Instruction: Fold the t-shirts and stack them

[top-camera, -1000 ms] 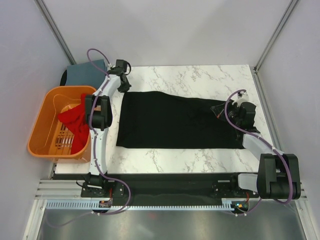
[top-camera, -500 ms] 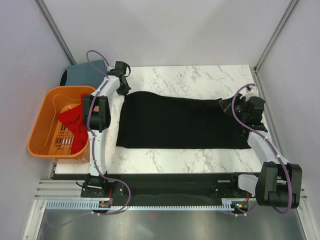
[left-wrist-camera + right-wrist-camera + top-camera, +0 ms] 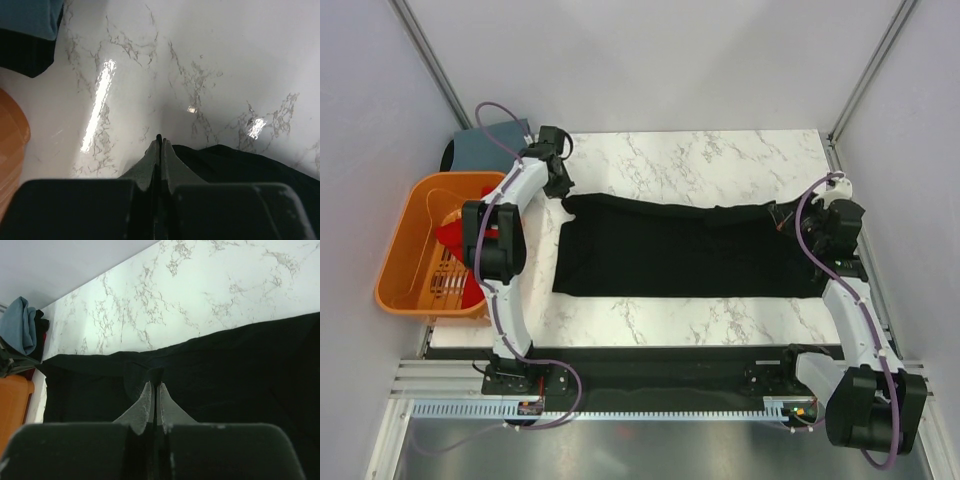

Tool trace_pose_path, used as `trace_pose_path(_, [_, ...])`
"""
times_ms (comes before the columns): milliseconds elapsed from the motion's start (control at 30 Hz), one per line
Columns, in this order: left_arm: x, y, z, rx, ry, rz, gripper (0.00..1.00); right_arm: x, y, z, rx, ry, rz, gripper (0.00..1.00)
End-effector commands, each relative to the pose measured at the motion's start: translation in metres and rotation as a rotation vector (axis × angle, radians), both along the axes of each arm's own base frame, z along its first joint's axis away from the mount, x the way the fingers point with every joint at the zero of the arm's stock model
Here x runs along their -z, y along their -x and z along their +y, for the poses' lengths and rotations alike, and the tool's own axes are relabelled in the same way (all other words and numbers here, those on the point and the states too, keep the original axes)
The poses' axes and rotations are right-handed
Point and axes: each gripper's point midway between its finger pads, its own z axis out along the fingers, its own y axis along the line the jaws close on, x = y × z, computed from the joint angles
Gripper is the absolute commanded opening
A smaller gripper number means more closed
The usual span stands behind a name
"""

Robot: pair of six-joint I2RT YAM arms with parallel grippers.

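1. The black tee [image 3: 670,250] lies spread across the middle of the table [image 3: 720,160] with its far edge held up, long side running left to right.
2. The left gripper [image 3: 563,193] is fully closed at the tee's far-left corner. The corner is drawn up into a small peak toward it, so it appears to have pinched cloth, though the wrist view shows only a little fabric beside the fingers.
3. The right gripper [image 3: 780,215] is also fully closed, with the far-right edge of the tee puckered around its tips. This looks like the firmer hold.
4. The red tee [image 3: 450,235] sits in the basket [image 3: 405,250]. The blue tee [image 3: 480,150] lies folded at the far-left corner of the table.
5. The step in hand looks like folding the far edge over to the near edge.
6. To do it well, raise both grippers together and only enough to clear the cloth.
7. Hold the far edge lightly taut between the 2 grippers, so it neither sags nor pulls free on the left.
8. Carry it straight toward the bases and lay it edge on edge.
9. Open only once the cloth rests flat.
10. Main risk: the thin left pinch slipping, which would leave a skewed fold.
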Motion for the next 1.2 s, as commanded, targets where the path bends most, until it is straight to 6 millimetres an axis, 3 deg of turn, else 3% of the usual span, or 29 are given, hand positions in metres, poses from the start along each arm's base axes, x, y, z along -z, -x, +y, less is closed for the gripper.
trace_pose_path(0, [-0.047,-0.005,0.005,0.017,-0.028,-0.128,0.02,0.002,0.01,-0.004,0.02,0.021,0.007,0.0])
trace_pose_path(133, [-0.057,0.001,0.003,0.046,-0.026,-0.152,0.02,0.004,0.02,-0.005,0.032,0.02,0.02,0.0])
trace_pose_path(267, [-0.083,0.0,-0.008,0.127,-0.069,-0.242,0.02,0.008,0.028,-0.007,0.053,0.027,0.039,0.0])
trace_pose_path(367, [-0.1,0.0,-0.011,0.167,-0.188,-0.289,0.02,0.008,0.033,-0.007,0.056,0.032,0.038,0.0])
trace_pose_path(500, [-0.104,0.004,-0.01,0.205,-0.287,-0.288,0.02,0.006,0.037,-0.007,0.054,0.034,0.039,0.0])
trace_pose_path(800, [-0.074,0.035,-0.003,0.209,-0.38,-0.219,0.02,0.006,0.043,-0.01,0.069,0.051,0.047,0.0])
trace_pose_path(900, [-0.056,0.054,0.004,0.196,-0.383,-0.184,0.02,0.007,0.047,-0.017,0.105,0.07,0.059,0.0])
trace_pose_path(1167, [-0.043,0.094,0.013,0.17,-0.354,-0.194,0.02,0.016,0.077,-0.046,0.311,0.093,0.08,0.0])
